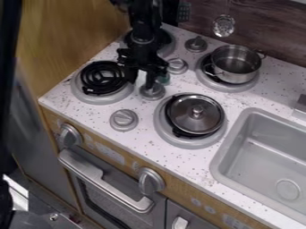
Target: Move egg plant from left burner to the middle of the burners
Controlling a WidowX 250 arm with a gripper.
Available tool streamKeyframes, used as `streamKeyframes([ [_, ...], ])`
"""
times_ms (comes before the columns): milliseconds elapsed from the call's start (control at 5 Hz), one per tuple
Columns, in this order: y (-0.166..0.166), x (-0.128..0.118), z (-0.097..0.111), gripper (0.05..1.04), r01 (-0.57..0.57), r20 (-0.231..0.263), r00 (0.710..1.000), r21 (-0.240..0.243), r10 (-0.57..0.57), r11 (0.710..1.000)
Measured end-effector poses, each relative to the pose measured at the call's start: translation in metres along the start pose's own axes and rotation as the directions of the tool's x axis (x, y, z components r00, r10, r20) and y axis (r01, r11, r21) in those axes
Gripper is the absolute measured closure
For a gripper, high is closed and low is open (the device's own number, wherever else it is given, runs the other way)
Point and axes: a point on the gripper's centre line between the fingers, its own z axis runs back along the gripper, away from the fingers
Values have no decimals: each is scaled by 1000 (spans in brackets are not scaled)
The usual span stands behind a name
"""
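Closest to the camera, a black strip (8,80) runs down the left edge, at nine o'clock in the view. I cannot make out the eggplant for certain; a small greenish patch (163,79) shows against the lower part of the black gripper (146,76), and whether that is part of it I cannot tell. How wide the gripper stands, and whether it holds anything, I cannot tell either. It hangs down between the burners, the arm coming in from twelve o'clock.

Counting from the gripper, a counter knob (152,91) sits just below at six, another knob (177,65) between two and three, a third knob (195,44) near two, and a fourth knob (124,120) at seven. At nine is the black coil burner (102,78); the rear burner (165,42), partly behind the arm, is near one.

Between four and five, a lidded pan (196,115) rests on its burner, and at three an uncovered steel pot (236,63) stands on another. Farther out, a slotted ladle (224,25) hangs near two, a grey sink (239,134) is set into the speckled counter (90,115) past the pan, and the oven handle (101,181) lies between six and seven.
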Motion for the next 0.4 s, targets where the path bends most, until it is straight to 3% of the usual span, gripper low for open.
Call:
streamKeyframes([
  [200,-14,-21,23,110,20,13,1000,-26,-19,999],
  [400,-22,-47,38,86,42,-36,998,-75,-45,996],
])
